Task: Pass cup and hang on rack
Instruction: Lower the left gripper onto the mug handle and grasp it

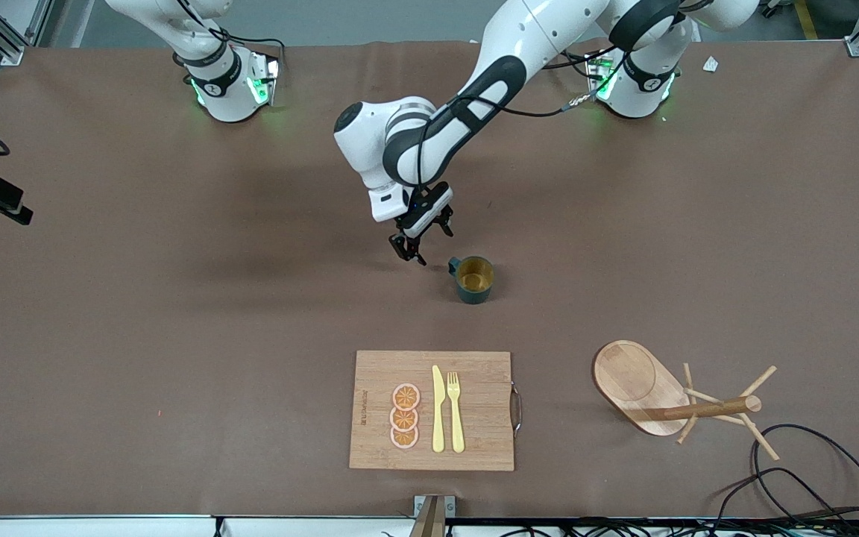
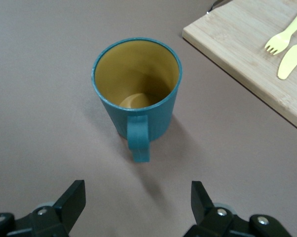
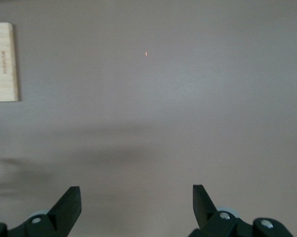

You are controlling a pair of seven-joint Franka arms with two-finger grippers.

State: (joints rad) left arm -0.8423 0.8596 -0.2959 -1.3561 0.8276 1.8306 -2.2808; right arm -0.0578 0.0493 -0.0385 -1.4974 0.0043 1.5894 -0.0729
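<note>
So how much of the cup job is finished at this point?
Nothing looks finished. The cup stands upright on the table, not held. In hand: the left pincer is open beside the cup, on its handle side. The right pincer is open over bare table; that arm waits. Left to do: grasp the cup, pass it, and hang it on the rack, whose pegs are bare.

Right gripper (image 3: pixel 133 207): two black fingers (image 3: pixel 69 205), spread wide apart, holding nothing.
Table (image 3: pixel 153 113): plain brown, under the gripper.
Wooden board (image 3: pixel 3 61): only one corner shows, at the edge.
Red dot (image 3: pixel 146 54): tiny, on the table.
</note>
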